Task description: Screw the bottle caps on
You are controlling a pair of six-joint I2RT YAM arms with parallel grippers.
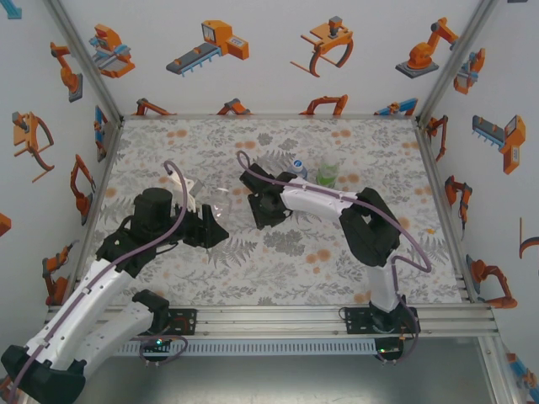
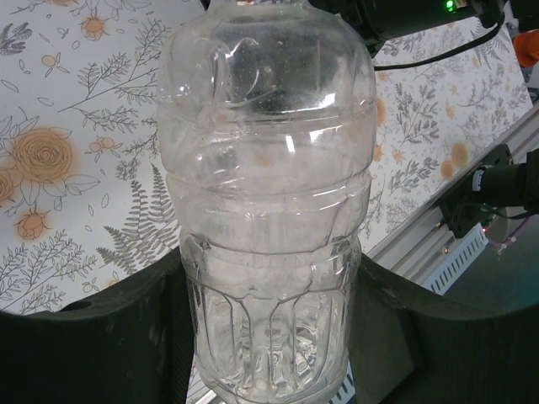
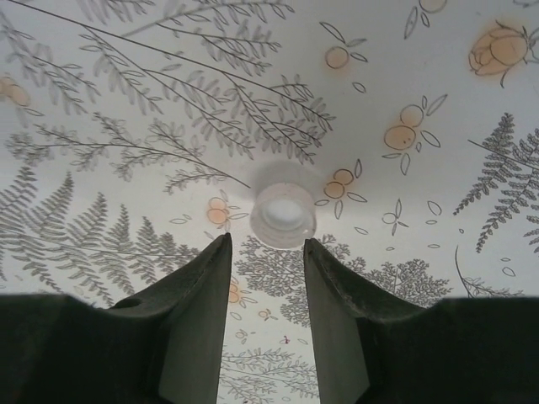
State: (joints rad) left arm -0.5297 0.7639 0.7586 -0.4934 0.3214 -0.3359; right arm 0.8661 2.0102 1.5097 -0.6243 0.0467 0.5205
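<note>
1. Floral-print desk (image 1: 278,269) with white walls covered in orange robot-arm stickers (image 1: 210,46) around it, so that's the setting.
2. On the left, the left pincer (image 2: 269,278) is clamped on the plain clear bottle (image 2: 269,168). Both dark fingers (image 2: 126,337) press against its ribbed lower half, and the shoulder end leans toward the wrist camera.
3. Around the middle, the right pincer (image 3: 266,240) points down at the desk with its jaws a little apart. One white bottle cap (image 3: 283,215) sits on the desk right at the tips. I honestly can't tell whether the tips are touching it.
4. Further right and toward the back wall, the blue-label bottle (image 1: 299,165) and the green bottle (image 1: 328,172) stand just beside each other, well away from the left pincer.
</note>
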